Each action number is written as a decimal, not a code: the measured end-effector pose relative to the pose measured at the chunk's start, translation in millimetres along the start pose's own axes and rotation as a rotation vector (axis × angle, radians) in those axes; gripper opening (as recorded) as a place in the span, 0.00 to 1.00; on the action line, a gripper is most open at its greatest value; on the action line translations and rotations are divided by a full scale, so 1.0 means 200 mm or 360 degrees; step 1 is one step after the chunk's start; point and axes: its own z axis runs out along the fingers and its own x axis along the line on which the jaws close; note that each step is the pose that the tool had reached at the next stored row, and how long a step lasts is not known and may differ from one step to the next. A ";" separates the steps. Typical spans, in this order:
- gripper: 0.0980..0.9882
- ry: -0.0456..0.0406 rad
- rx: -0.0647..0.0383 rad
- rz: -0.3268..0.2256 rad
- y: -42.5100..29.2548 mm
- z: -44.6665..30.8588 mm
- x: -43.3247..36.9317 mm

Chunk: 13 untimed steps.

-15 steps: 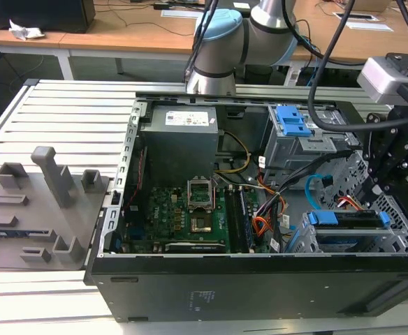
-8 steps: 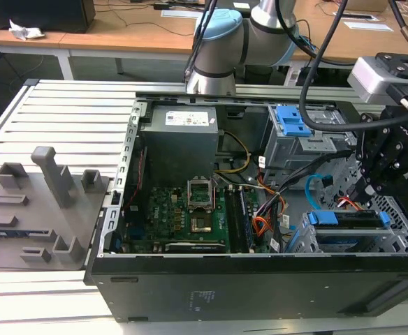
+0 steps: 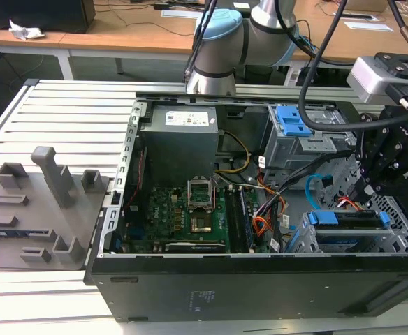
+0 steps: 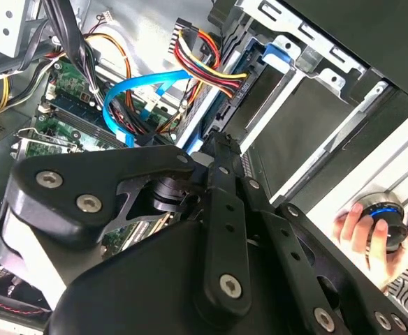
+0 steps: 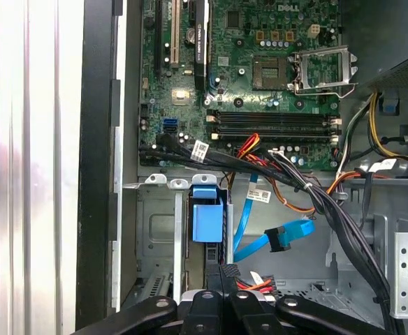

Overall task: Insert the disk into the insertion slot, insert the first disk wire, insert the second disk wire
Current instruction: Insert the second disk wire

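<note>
The open computer case (image 3: 260,279) lies on its side on the slatted metal surface (image 3: 64,118), its black side wall toward the near edge. Inside, at the near corner on the exterior view's right, the slot (image 3: 399,234) holds the disk (image 3: 347,220), seated on edge; its blue carrier handle (image 5: 207,213) shows in the first wrist view between the cage rails.

The pincer (image 3: 372,183) hangs directly over the disk's rear end, well inside the case. Its black linkages converge toward the connector area in both wrist views; it is clenched shut.

The first wire (image 4: 207,59), a red, orange, yellow and black bundle, ends in a black plug sitting against the disk's rear edge in the second wrist view. The second wire (image 5: 274,241), light blue and flat, loops beside the slot; its black plug hangs free above the case floor in the first wrist view, not connected to the disk.

Farther in, the motherboard (image 3: 183,209) lies flat, with the power supply (image 3: 179,136) behind it and a grey cage with a blue latch (image 3: 291,122) toward the far edge. A grey fixture block (image 3: 40,202) rests on the surface at the exterior view's left.

A hand (image 4: 368,237) grips a round knob at the case's outer side in the second wrist view.
</note>
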 end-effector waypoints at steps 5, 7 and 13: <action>0.02 0.0000 0.0000 0.0000 0.002 0.000 0.000; 0.15 0.0000 0.0000 0.0000 0.002 0.000 0.000; 0.30 0.0000 0.0000 0.0000 0.004 0.000 -0.093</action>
